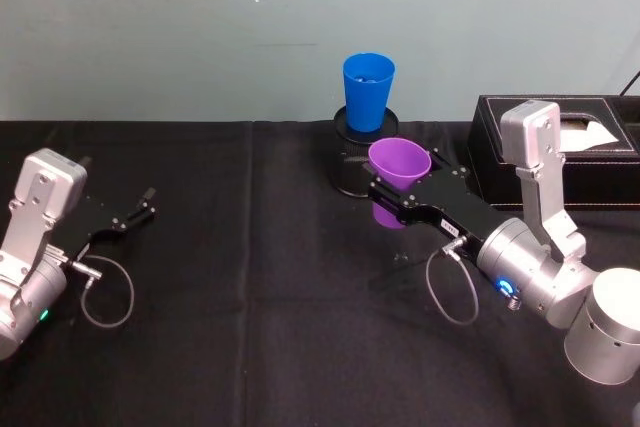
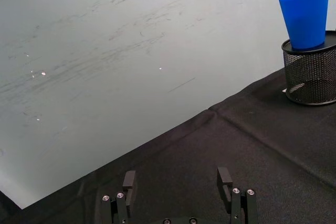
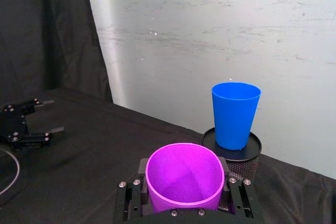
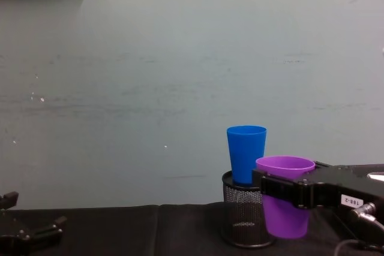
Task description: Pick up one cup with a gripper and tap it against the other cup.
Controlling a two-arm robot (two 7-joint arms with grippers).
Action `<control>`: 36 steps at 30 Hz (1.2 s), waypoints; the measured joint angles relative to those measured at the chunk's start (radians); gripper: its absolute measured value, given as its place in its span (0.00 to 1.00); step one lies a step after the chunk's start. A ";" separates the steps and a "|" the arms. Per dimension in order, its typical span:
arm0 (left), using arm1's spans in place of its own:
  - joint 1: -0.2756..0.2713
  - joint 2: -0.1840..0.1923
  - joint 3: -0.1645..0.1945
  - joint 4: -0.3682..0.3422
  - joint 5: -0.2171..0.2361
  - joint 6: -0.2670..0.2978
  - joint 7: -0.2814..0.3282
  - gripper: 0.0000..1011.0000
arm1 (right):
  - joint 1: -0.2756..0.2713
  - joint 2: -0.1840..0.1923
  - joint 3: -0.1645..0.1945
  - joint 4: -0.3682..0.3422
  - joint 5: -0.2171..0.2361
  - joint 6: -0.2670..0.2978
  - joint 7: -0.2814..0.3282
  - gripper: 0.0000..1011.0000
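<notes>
The right gripper (image 1: 412, 187) is clamped on the purple cup (image 1: 398, 159), holding it upright just beside the mesh holder (image 1: 350, 165). The blue cup (image 1: 367, 92) stands on the holder, the 2 cups near each other. The left gripper (image 1: 138, 209) sits spread open, well off left.

Right gripper (image 1: 405, 187) reaches forward at centre-right, jaws clamped on the purple cup (image 1: 398, 159); left gripper (image 1: 138, 209) sits idle near left, jaws apart.

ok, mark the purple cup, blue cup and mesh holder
purple cup (image 4: 287, 220), chest view, lower side wall.
blue cup (image 1: 368, 102), head view, side wall.
mesh holder (image 2: 311, 74), left wrist view, mesh wall.
</notes>
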 joint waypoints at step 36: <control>0.000 0.000 0.000 0.000 0.000 0.000 0.000 0.99 | 0.000 0.000 0.000 0.000 0.000 0.000 0.000 0.74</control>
